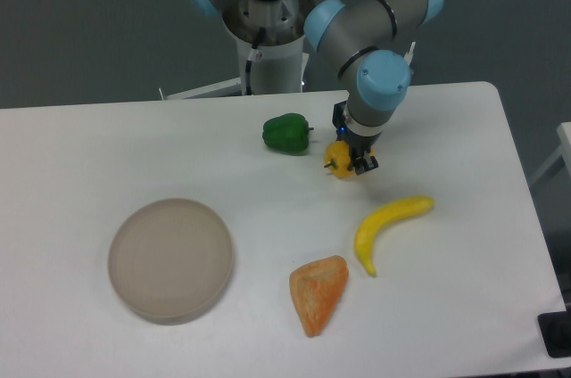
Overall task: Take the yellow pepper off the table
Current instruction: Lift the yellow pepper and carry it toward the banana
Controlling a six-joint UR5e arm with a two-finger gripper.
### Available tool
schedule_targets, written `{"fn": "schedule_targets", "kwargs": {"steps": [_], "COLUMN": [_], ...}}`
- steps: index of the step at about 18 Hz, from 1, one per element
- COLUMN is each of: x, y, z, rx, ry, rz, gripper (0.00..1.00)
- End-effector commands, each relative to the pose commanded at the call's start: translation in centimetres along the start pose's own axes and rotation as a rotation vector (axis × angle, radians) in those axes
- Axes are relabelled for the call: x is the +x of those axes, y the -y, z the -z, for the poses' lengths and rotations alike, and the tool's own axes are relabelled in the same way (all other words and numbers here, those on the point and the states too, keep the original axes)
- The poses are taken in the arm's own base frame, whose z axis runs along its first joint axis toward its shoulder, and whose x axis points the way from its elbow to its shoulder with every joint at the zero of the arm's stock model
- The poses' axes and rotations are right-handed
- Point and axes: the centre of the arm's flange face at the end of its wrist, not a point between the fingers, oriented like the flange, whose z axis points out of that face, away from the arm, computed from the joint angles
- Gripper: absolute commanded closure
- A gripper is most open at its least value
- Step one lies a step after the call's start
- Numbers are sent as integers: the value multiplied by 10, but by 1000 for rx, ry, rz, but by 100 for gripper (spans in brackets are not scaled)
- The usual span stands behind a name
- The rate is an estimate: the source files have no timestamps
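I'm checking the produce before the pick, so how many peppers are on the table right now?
2. The green pepper lies toward the table's far edge, and the yellow pepper sits just right of it, partly covered by the gripper. None appear hidden elsewhere.
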Motion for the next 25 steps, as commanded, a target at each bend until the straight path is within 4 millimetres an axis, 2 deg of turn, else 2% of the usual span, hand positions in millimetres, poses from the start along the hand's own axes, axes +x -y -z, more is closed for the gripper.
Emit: {"fn": "schedule_targets", "kwargs": {"steps": [3,5,8,10,13,16,21,25], "x": [-7,-22,-64,-83,-99,-116,-140,-143], "y": [-6,-11,-22,-25,-24,-22,-27,-30], "z": [32,58,95,103,119,122,116,116], "rx": [-49,-41,-2,7,55,121,101,89], "ry": [49,105,189,187,204,223,220,215], "rz": [10,34,103,122,163,190,190,187], "gripper": [70,70,69,69,72,73,75,75]}}
